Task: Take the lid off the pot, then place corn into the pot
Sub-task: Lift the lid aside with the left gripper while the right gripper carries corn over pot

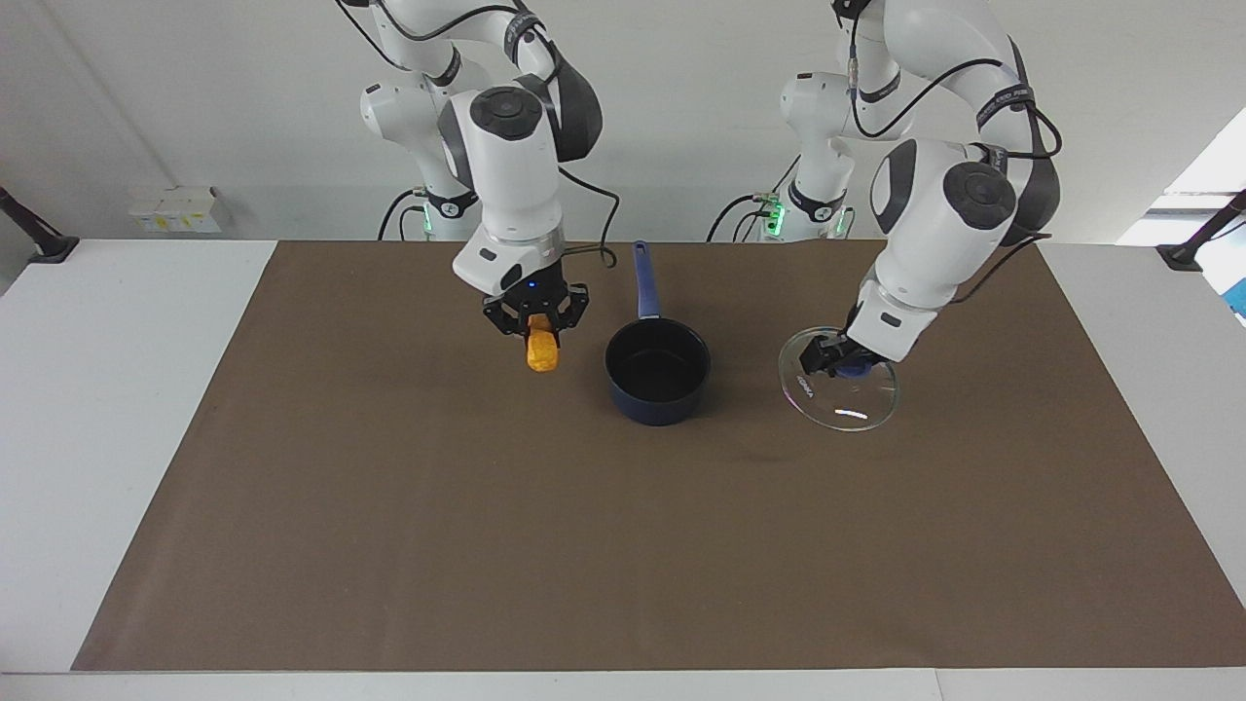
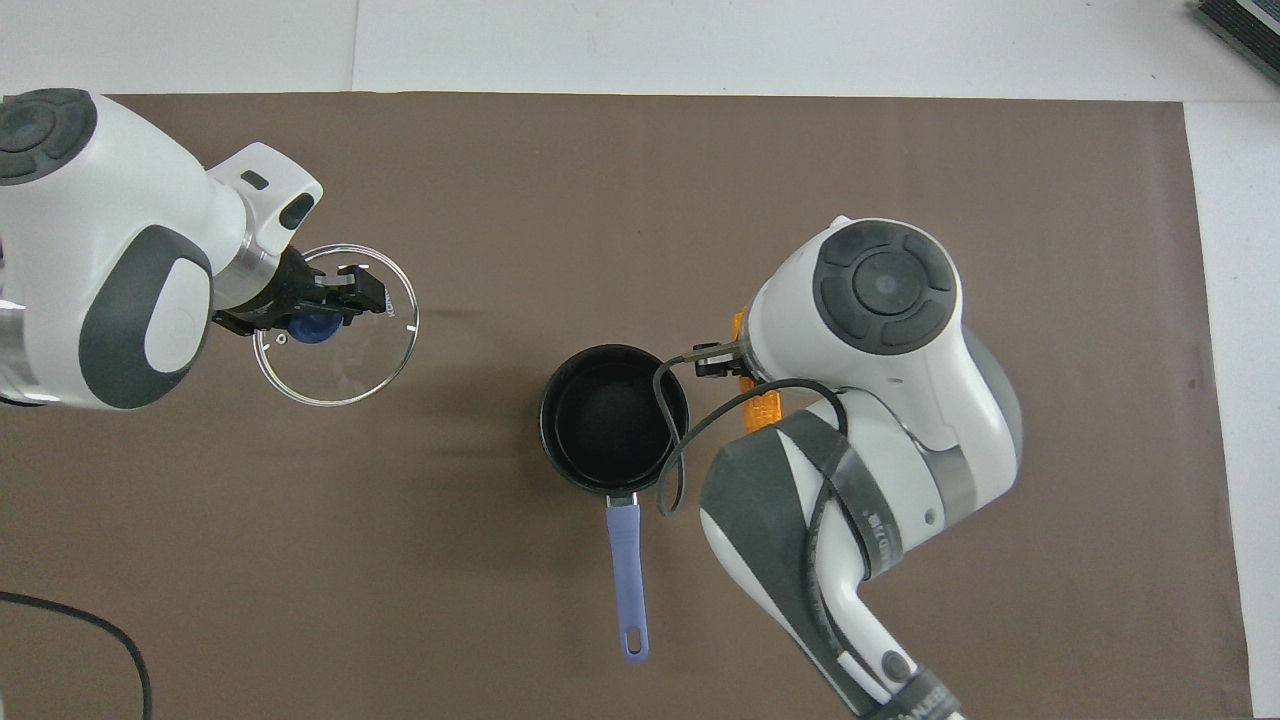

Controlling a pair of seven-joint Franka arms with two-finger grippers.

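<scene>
1. I count one pot (image 1: 657, 370), one lid (image 1: 839, 391), one corn (image 1: 542, 351) and two arms, each ending in one tool; all of it sits on or over a brown mat (image 1: 623, 545) that covers most of the white tabletop (image 1: 88, 389).
2. Nearest the robots is the pot's long blue handle (image 2: 624, 570), pointing straight back at them; the pot itself stands uncovered at the middle of the mat, its black inside bare.
3. The right tool (image 1: 537, 319) hangs over the mat just beside the pot, toward the right arm's end, its fingers clamped around the middle of the corn, which lies level across them, clear of the mat.
4. The left tool (image 1: 845, 358) is closed on the lid's blue knob (image 2: 312, 326), toward the left arm's end and well apart from the pot. The lid is tilted; its low edge hangs clear of the mat.
5. Room: the half of the mat farther from the robots lies bare, and both ends of the tabletop show white margin outside the mat.
6. The facing view gives me the corn only end-on; from overhead the right arm's wrist covers it, leaving only orange slivers (image 2: 762, 410). The overhead view shows the full handle and the lid's complete circle.
</scene>
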